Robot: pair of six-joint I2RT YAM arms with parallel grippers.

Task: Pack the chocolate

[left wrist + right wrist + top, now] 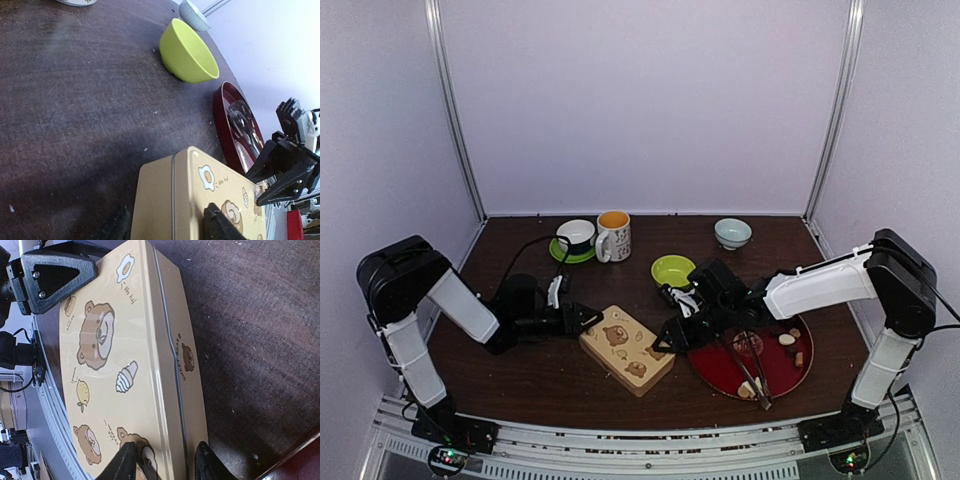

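A tan tin (627, 350) printed with bears lies shut at the table's middle. Chocolate pieces (787, 339), white and tan, lie on a red plate (775, 377) to its right, with more at the plate's near rim (748, 391). My left gripper (588, 318) grips the tin's left corner. In the left wrist view its fingers straddle the tin (190, 200), one on the lid, one by the wall. My right gripper (670, 338) grips the tin's right end. In the right wrist view its fingers pinch the tin's edge (165, 390).
Metal tongs (745, 365) lie across the red plate. A lime-green bowl (672, 270) stands behind the tin and shows in the left wrist view (187, 52). A mug (613, 236), a cup on a green saucer (575, 238) and a pale bowl (732, 232) stand at the back.
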